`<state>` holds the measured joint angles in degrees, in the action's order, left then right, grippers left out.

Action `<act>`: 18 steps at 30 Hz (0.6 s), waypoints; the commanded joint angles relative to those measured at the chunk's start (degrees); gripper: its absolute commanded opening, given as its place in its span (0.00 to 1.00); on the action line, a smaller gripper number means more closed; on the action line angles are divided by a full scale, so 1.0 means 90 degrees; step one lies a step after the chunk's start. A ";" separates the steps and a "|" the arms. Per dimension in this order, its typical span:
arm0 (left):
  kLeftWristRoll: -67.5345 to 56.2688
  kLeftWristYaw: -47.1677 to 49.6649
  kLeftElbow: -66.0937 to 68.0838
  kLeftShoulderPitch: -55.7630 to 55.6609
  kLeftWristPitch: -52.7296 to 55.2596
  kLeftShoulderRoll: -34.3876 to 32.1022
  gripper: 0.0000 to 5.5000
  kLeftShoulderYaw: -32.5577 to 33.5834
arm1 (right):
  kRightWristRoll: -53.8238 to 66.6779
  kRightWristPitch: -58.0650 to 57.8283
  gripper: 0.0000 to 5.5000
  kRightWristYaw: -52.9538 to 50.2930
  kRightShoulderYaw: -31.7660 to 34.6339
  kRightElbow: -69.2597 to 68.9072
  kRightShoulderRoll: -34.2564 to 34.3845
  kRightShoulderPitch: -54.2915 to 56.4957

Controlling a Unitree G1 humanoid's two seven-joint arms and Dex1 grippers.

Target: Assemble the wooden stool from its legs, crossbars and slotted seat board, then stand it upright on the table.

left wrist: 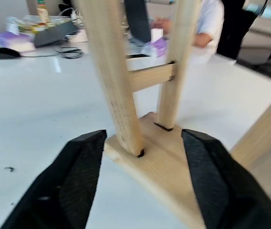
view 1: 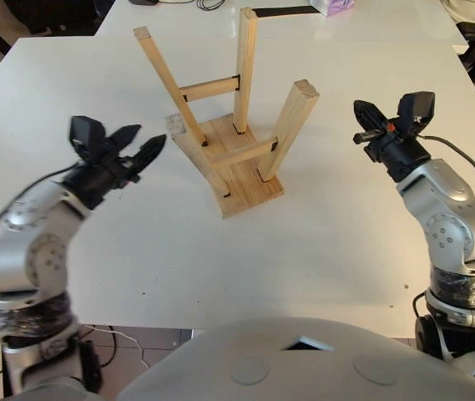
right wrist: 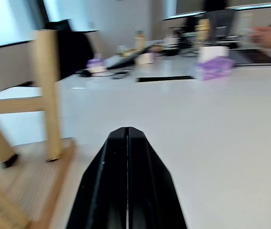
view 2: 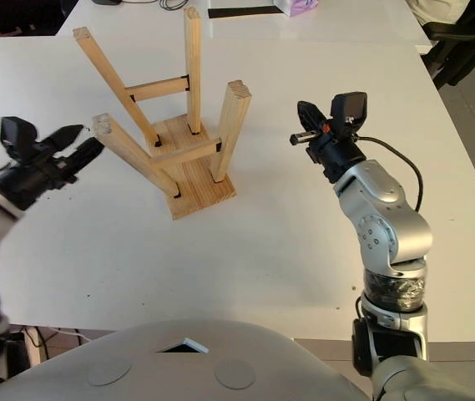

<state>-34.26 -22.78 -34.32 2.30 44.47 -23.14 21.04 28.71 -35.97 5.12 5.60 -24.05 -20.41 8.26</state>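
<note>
The left gripper (view 1: 143, 143) is spread wide, its two black fingers (left wrist: 78, 176) well parted and holding nothing; it hovers over the desk (view 1: 346, 251) just to the left of the stool (view 1: 230, 142), its tips aimed at the free end of the nearest leg (view 1: 195, 157), close to it with no contact to be seen. The right gripper (right wrist: 127, 132) has its fingers pressed together on nothing and sits above the desk to the right of the stool, well apart from it. The stool stands upside down near the middle of the desk, between the two grippers. Its seat board (view 1: 245, 184) lies flat on the desk, with its long axis slanting from the far left toward the near right. The four legs point upward from the board: one at the far side stands nearly straight (view 1: 244, 71), while the others splay outward toward their free ends. Two crossbars lie level, one (view 1: 210, 88) joining the far pair of legs and one (view 1: 244, 153) joining the near pair.
</note>
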 commanded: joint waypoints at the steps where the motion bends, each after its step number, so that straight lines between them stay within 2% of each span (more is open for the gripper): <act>1: -0.0257 0.1846 -0.1706 0.0524 0.0562 0.1236 0.39 -0.0107 | -0.0655 -0.0138 0.00 -0.0472 -0.0340 -0.0632 0.0083 -0.0133; 5: -0.0121 0.2926 -0.2682 0.1105 0.0820 0.1907 0.27 -0.0477 | -0.0655 -0.0404 0.00 -0.0411 -0.0660 -0.0909 0.0289 -0.0083; 10: 0.0062 0.3360 -0.2851 0.1462 0.0405 0.1594 0.12 -0.1298 | -0.0302 -0.0228 0.00 0.0634 -0.0998 -0.0144 0.0494 0.0740; 13: 0.0219 0.3400 -0.2820 0.1330 0.0399 0.1613 0.02 -0.1615 | 0.0309 -0.0018 0.00 0.1584 -0.0845 0.0676 0.0799 0.1463; 18: 0.0518 0.3290 -0.2397 0.1073 0.0292 0.1567 0.00 -0.2029 | 0.0585 0.0167 0.00 0.3079 -0.0818 0.1415 0.0394 0.1947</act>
<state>-30.80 7.50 -57.89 12.92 47.71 -8.54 4.77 31.59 -34.44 27.60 -1.94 -11.88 -14.80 24.53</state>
